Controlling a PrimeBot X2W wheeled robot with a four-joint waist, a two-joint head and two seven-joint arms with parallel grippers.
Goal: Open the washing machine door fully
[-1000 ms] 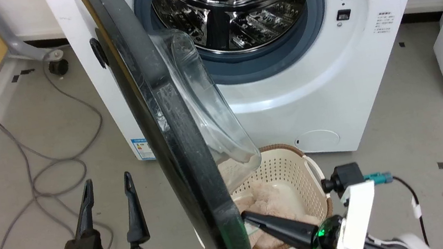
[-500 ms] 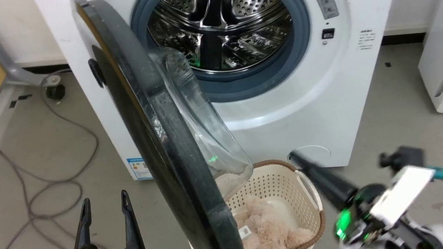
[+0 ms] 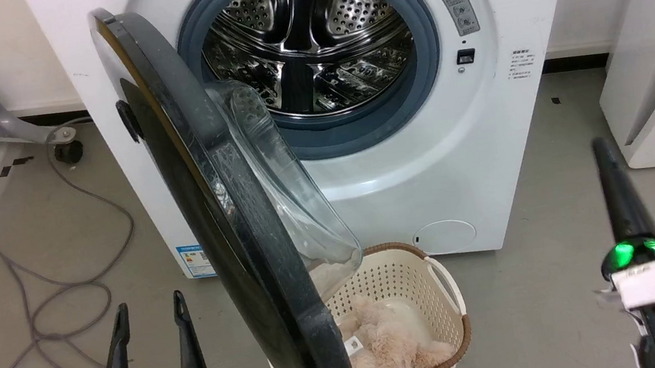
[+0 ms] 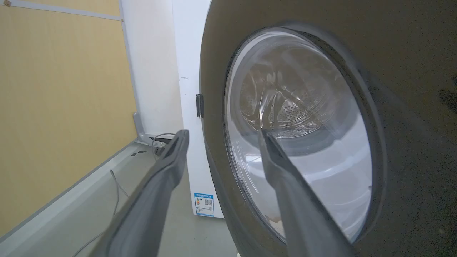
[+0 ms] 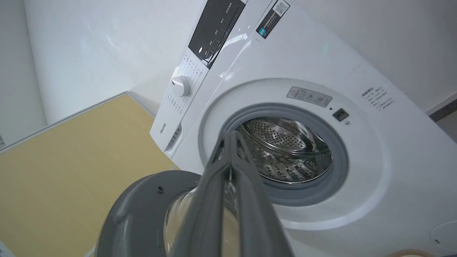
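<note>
Washing machine door (image 3: pixel 236 223) swung out, edge-on to head camera, hinged at left edge of washing machine (image 3: pixel 458 145) front; laundry basket (image 3: pixel 446 283) behind its lower rim. Left gripper (image 3: pixel 149 301) fingers apart, empty, left of door. Right gripper (image 3: pixel 600 146) fingers together, empty, well right.

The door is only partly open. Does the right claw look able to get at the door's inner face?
Probably yes: the shut right claw faces the washing machine door from its inner side, the laundry basket between them.
</note>
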